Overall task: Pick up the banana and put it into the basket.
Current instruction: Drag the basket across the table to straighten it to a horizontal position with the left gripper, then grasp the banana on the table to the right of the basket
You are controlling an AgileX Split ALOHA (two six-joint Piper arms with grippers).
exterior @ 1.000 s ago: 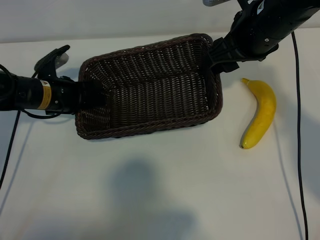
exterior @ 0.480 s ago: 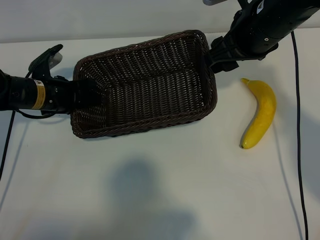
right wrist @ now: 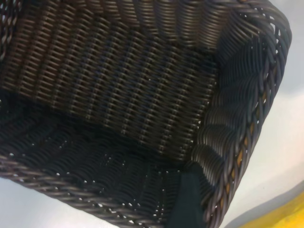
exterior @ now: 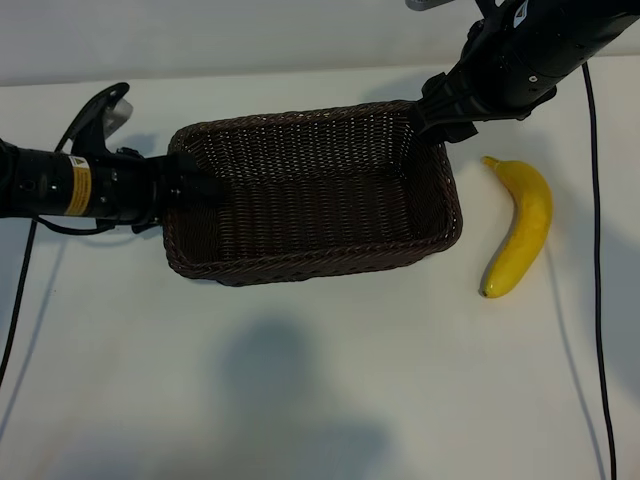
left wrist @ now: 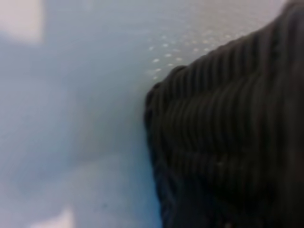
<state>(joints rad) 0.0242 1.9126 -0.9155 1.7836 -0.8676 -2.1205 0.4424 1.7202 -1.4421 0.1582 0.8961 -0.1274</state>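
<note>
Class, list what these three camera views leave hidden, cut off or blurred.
- Left gripper: exterior view, fingertips lost against the basket's dark inside.
- Right gripper: exterior view, fingers lost behind the arm and the basket's corner.
- Left wrist view: only blurred weave and table.
- Banana: right wrist view, cut off at the corner.

Seen from outside, my table (exterior: 300, 400) is lit unevenly and dimly from above, with no glare. A broad, soft grey shadow (exterior: 290, 390) sits at the lower centre of the frame, and thin shadows trail beside the cables at the left and right edges. The banana (exterior: 520, 228) is crisp, with a faint shadow along its left side. My left wrist picture is badly blurred: the basket (left wrist: 232, 137) fills the right half as a dark smear of stripes against a bluish haze. My right wrist picture is sharper; the weave reads clearly, dim in the lower left, brighter at the rim on the right.
</note>
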